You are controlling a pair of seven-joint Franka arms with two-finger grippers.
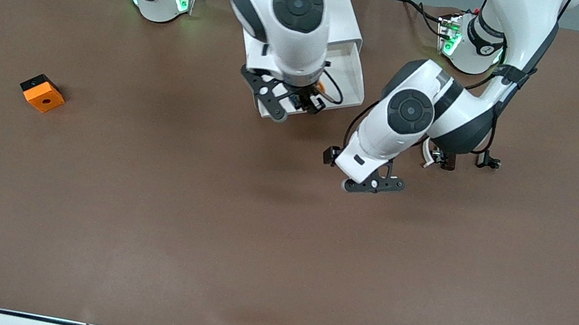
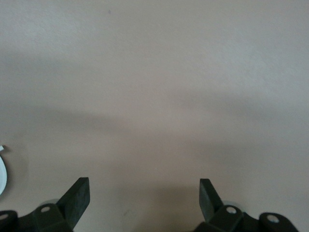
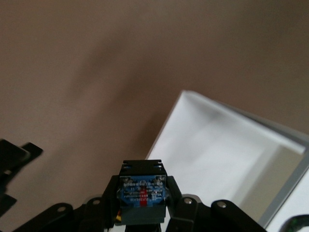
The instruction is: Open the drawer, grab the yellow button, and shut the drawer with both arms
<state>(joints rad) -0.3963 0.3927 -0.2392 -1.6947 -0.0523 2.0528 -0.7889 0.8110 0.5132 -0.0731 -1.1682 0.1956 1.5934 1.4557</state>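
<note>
The drawer (image 1: 349, 78) stands pulled out of the white cabinet (image 1: 345, 17), toward the front camera. My right gripper (image 1: 308, 98) hangs over the drawer's front edge, shut on the button (image 1: 321, 88). In the right wrist view the button's dark-blue body (image 3: 142, 193) sits clamped between the fingers (image 3: 179, 200), with the white drawer (image 3: 217, 159) below. My left gripper (image 1: 361, 170) is open and empty over bare table, beside the drawer toward the left arm's end. Its two fingers (image 2: 77, 193) stand wide apart in the left wrist view.
An orange block (image 1: 42, 93) with a black part lies toward the right arm's end of the table. Small black-brown parts with a white curved strip (image 1: 436, 156) lie under the left arm. A white edge (image 2: 2, 174) shows in the left wrist view.
</note>
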